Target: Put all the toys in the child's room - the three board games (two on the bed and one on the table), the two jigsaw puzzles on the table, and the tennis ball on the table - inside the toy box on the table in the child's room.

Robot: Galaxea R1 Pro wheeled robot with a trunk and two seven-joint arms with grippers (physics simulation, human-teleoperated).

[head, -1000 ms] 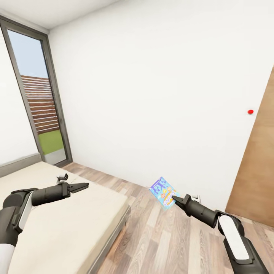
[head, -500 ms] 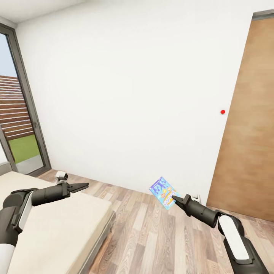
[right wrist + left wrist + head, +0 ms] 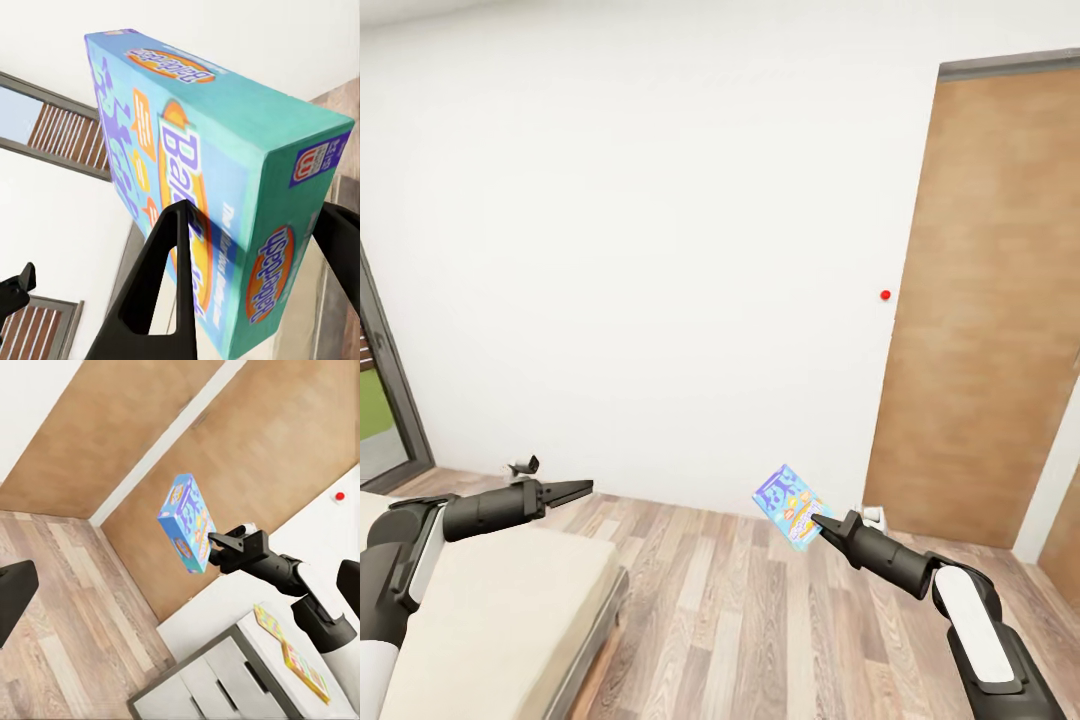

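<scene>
Here the right hand (image 3: 822,522) clamps the blue board game (image 3: 791,506), tilted, long axis slanting up-left.

A plain white wall (image 3: 660,250) fills twelve o'clock; a brown wooden door (image 3: 980,320) stands at three, wood-plank floor (image 3: 760,620) at six, a beige bed (image 3: 490,630) at eight.

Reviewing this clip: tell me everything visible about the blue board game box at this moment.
The blue board game is a flat rectangular printed box, blue to teal, looking like cardboard, with orange oval logos, purple figures and lettering on face and edge. It appears closed and undamaged. The right end effector is shut on it, one finger across the printed face, the other at the opposite side. It hangs tilted in mid-air above the wood-plank floor, with nothing else touching it, in front of the white wall.
</scene>
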